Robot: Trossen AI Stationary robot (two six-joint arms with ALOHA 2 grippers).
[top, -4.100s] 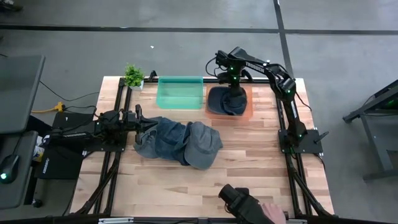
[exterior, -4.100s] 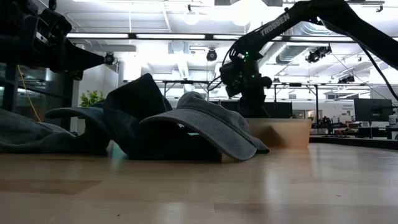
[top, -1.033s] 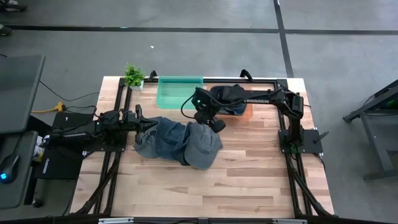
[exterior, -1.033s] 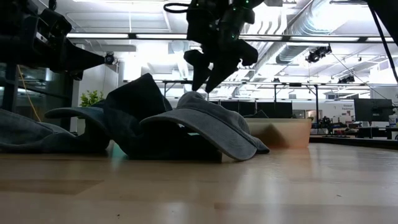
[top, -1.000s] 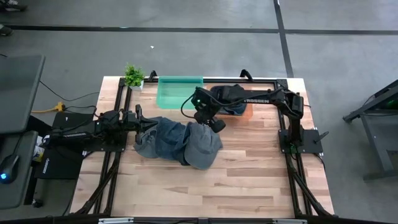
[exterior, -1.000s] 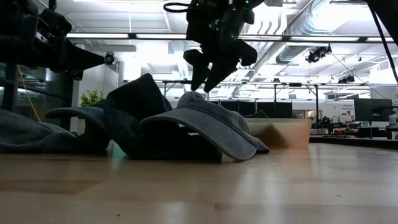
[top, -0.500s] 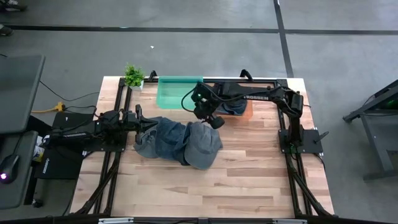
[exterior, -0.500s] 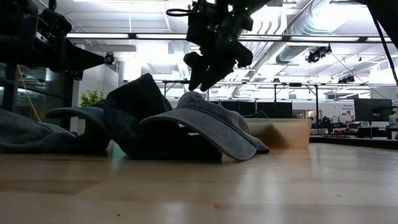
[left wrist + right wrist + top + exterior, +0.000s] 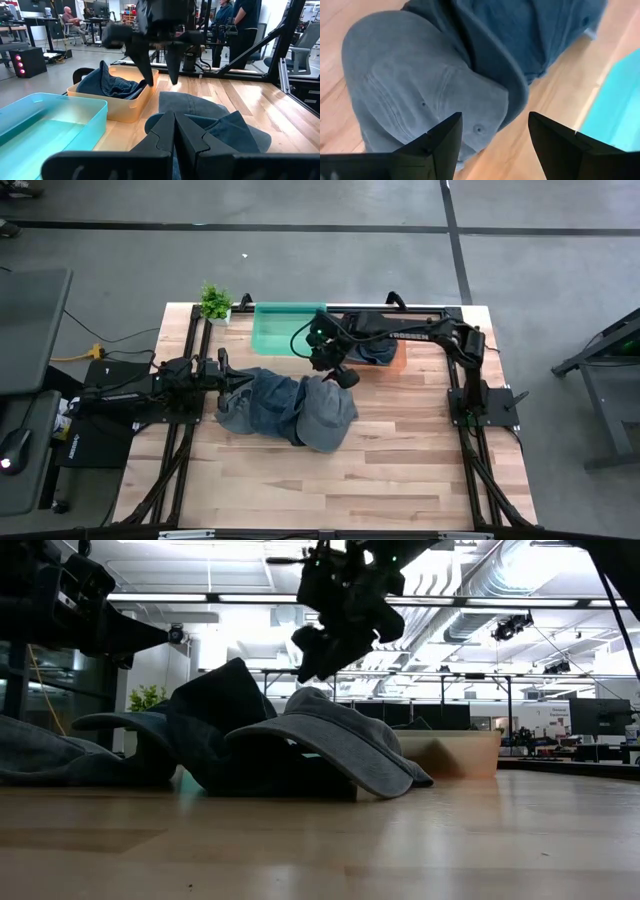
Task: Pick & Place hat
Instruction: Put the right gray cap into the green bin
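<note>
Here the wooden table carries a heap of soft denim caps at its middle, with a teal bin and an orange bin along the far edge; the orange one already holds a dark hat. The grey cap lies at the heap's right end, crown up, brim toward the table's near side. The right gripper hovers just above its crown, fingers spread and empty. The left gripper rests with fingers pressed together at the heap's left edge. The cap looks light and floppy, likely to sag; a pinch on the crown fabric or the stiffer brim seems the best hold.
</note>
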